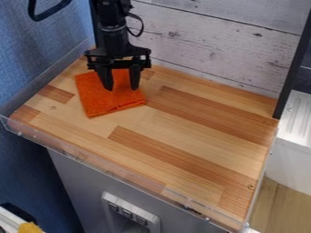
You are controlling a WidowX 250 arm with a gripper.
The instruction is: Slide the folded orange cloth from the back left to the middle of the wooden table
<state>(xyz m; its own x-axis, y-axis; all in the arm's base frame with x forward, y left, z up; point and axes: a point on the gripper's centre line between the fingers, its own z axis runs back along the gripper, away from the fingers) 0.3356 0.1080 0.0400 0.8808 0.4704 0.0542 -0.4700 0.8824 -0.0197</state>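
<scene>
The black gripper [121, 88] is hanging over the upper left of the frame, its two blunt, tapering fingers pointing down and standing open, with a gap between them. Beneath it an orange cloth [103, 101] is lying flat on the bench [200, 132], in the upper left part of the frame. The fingertips are showing against the cloth, though whether they are touching it is hard to tell. The cloth is forming a rough, slightly skewed square, soft and matt, with a thicker, seam-like edge running along its lower side. The bench is showing smooth, straight-grained wood, pieced from pale and reddish-brown strips, and a clear plastic rim [91, 160] is edging its near side. Behind, whitewashed boards [213, 50] with dark knots and cracks are rising across the top. A woven-looking blue surface [36, 63] is covering the left, and a straight black post [293, 63] is standing at the upper right, beside a glossy white ridged surface [298, 118]
</scene>
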